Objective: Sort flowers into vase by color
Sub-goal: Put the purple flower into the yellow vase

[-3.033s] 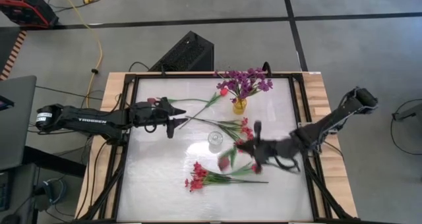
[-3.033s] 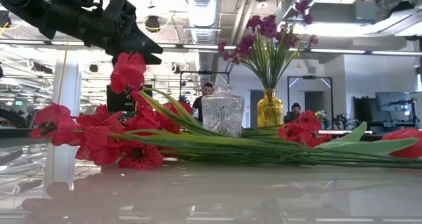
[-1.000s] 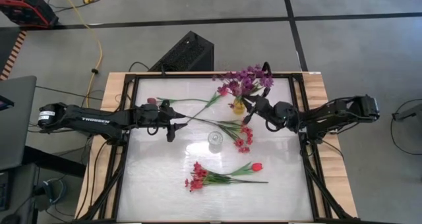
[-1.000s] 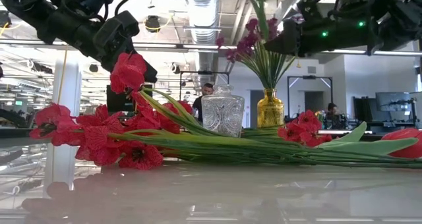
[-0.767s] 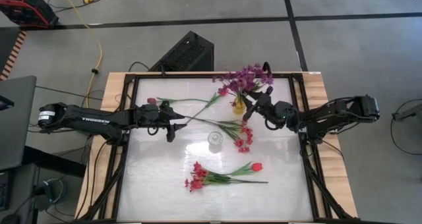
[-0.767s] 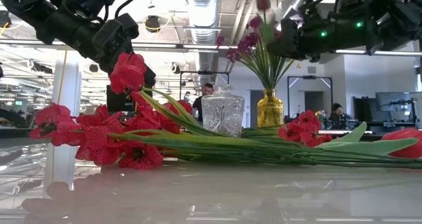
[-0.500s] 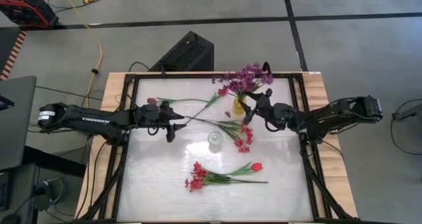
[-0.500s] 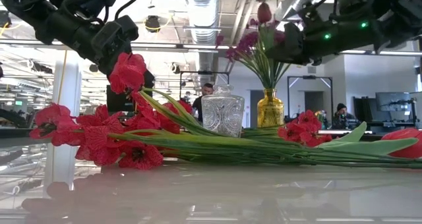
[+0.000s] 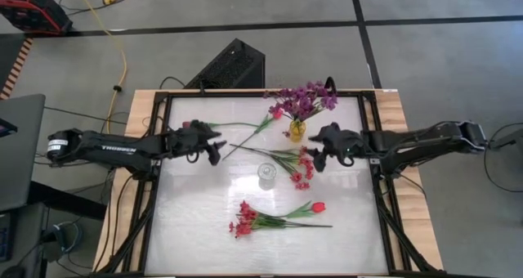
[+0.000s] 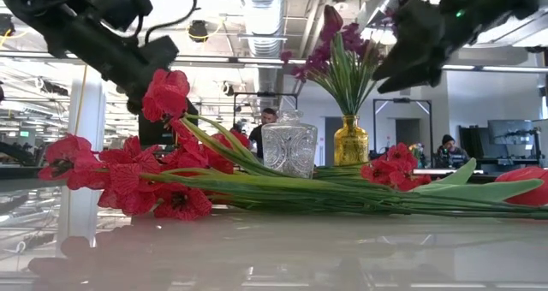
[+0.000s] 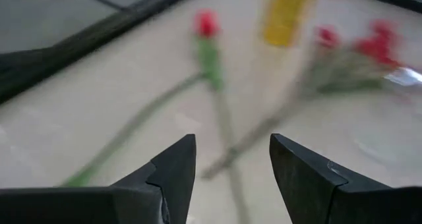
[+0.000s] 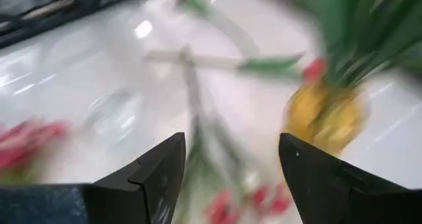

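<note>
Two open grippers, red stems left on the table

Right gripper (image 9: 313, 159), jaws wide and empty, hangs just beside the yellow vase (image 9: 297, 131) of purple flowers (image 9: 306, 100); nearest is the red spray (image 9: 299, 166) below it, stalk running toward the clear vase (image 9: 266, 174). Left gripper (image 9: 215, 151), half open and empty, faces the red tulip (image 9: 277, 113), whose stalk slants toward it.

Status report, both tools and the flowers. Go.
Right tool open, empty, beside yellow vase. Left tool open, empty, over a stem. Purple flowers in vase with one red bud; red flowers on table. Nothing blocking.
</note>
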`<action>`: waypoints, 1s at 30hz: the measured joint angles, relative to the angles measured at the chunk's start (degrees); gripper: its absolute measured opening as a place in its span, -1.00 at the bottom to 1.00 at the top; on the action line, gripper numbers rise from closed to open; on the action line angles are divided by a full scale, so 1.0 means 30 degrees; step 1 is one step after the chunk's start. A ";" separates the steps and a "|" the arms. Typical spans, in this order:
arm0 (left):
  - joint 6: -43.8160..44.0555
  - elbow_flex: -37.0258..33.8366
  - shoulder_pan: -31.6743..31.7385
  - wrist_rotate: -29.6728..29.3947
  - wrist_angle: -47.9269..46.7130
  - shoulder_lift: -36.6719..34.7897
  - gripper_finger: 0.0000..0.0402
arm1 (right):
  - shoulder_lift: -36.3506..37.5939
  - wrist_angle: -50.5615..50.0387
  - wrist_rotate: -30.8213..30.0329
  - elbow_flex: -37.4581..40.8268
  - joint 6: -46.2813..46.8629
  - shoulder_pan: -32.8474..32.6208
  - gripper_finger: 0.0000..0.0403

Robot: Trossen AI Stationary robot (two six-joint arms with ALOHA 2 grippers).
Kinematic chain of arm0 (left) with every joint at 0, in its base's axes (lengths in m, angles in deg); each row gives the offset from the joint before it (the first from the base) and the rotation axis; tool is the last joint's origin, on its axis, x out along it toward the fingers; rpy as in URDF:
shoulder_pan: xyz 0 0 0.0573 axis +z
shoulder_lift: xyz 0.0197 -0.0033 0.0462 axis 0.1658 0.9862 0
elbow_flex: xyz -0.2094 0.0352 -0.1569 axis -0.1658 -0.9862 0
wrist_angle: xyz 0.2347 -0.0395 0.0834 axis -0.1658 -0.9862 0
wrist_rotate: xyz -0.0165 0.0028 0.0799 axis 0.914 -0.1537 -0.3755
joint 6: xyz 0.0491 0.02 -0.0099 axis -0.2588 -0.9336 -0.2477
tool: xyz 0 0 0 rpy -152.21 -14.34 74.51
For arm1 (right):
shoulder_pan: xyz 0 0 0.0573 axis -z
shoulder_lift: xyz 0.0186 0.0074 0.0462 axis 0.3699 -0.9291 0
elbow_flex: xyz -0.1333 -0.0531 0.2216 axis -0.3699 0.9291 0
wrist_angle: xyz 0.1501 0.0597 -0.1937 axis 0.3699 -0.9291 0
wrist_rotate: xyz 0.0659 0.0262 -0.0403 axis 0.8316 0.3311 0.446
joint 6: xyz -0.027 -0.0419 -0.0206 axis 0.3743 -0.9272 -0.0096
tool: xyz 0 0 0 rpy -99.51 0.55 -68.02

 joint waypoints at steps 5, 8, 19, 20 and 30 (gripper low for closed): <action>-0.2390 0.1216 0.4033 0.3146 -0.2297 0.1112 -0.09 | -0.0446 -0.0210 0.1799 -0.0200 0.1365 -0.1443 0.35; -0.4028 0.2523 0.6356 0.5724 -0.3003 0.3052 -0.09 | -0.0987 0.0051 0.1795 -0.0200 0.1376 -0.2468 0.35; -1.0880 0.8880 0.8016 0.6410 -0.8981 1.1030 -0.09 | -0.2877 0.2478 0.1766 -0.0200 0.1886 -0.5217 0.35; -1.1055 0.9248 0.8016 0.6306 -0.9092 1.1536 -0.09 | -0.3027 0.2574 0.1758 -0.0200 0.1877 -0.5417 0.34; -1.1700 1.0834 0.9130 0.6557 -0.9956 1.3700 -0.09 | -0.3089 0.2555 0.1715 -0.0195 0.1891 -0.6702 0.34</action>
